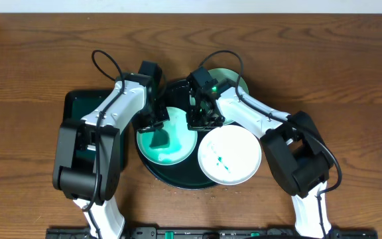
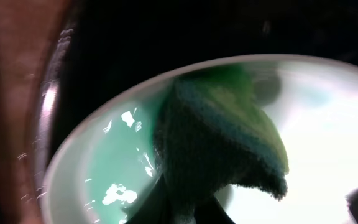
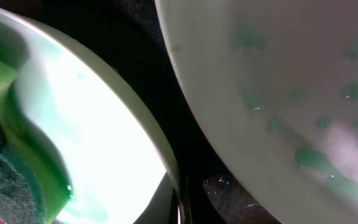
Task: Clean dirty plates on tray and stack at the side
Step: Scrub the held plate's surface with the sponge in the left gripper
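The round dark tray (image 1: 172,179) holds a pale-mint plate (image 1: 174,149) with a green smear. My left gripper (image 1: 156,123) is shut on a dark green sponge (image 2: 219,134) and presses it onto this plate (image 2: 104,168). My right gripper (image 1: 202,119) is shut on the same plate's right rim (image 3: 148,134). A second white plate (image 1: 234,156) with green spots rests on the tray's front right edge. A third greenish plate (image 1: 236,79) lies behind my right arm, partly hidden; it also shows in the right wrist view.
A smaller rectangular dark green tray (image 1: 78,109) lies left of the round tray, under my left arm. Wooden table (image 1: 350,79) surrounds everything. The arm bases stand at the front edge.
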Controlling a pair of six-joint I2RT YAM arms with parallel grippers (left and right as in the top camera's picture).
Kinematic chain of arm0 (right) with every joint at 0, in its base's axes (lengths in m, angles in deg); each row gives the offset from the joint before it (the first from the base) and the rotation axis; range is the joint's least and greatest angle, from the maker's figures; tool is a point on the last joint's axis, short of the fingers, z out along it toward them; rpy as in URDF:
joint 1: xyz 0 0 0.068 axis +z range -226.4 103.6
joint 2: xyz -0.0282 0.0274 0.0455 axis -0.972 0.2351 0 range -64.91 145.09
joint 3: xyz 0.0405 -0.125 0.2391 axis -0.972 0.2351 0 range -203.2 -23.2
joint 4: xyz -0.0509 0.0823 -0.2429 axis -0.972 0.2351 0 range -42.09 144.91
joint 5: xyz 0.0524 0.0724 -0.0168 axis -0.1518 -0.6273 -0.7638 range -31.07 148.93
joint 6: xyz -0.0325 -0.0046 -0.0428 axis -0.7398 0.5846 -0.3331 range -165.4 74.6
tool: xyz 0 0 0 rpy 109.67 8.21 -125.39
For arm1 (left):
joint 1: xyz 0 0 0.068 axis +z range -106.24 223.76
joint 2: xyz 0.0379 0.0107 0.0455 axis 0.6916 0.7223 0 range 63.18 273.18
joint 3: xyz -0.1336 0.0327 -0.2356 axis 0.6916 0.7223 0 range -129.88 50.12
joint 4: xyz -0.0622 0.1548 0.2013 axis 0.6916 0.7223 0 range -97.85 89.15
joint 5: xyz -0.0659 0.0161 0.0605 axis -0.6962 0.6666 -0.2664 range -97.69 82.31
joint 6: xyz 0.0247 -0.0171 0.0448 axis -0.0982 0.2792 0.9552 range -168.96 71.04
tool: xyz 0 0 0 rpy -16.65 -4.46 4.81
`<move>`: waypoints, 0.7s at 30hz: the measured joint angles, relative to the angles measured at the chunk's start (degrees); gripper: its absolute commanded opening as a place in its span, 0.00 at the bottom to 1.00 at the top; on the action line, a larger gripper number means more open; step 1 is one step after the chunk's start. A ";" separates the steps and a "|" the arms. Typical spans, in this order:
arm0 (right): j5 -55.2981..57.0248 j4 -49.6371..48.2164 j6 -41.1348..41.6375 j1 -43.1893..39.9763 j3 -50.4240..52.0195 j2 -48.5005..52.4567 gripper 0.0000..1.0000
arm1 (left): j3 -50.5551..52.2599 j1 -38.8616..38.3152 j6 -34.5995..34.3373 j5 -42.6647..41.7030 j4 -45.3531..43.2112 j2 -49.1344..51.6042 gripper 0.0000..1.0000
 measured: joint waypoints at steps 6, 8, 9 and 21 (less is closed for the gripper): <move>0.00 -0.02 0.00 0.00 0.00 0.00 0.01 | -0.42 0.44 -0.20 4.02 5.99 0.20 0.07; 0.00 -0.04 0.00 0.00 0.00 0.00 0.01 | -0.90 0.46 -0.17 5.09 7.72 0.42 0.07; -0.02 -0.13 0.00 0.00 0.00 0.00 0.01 | -1.29 0.48 -0.15 5.86 8.68 0.57 0.07; -0.22 -0.15 0.02 0.04 0.04 0.00 0.01 | 0.28 -1.97 7.02 2.75 0.74 0.79 0.07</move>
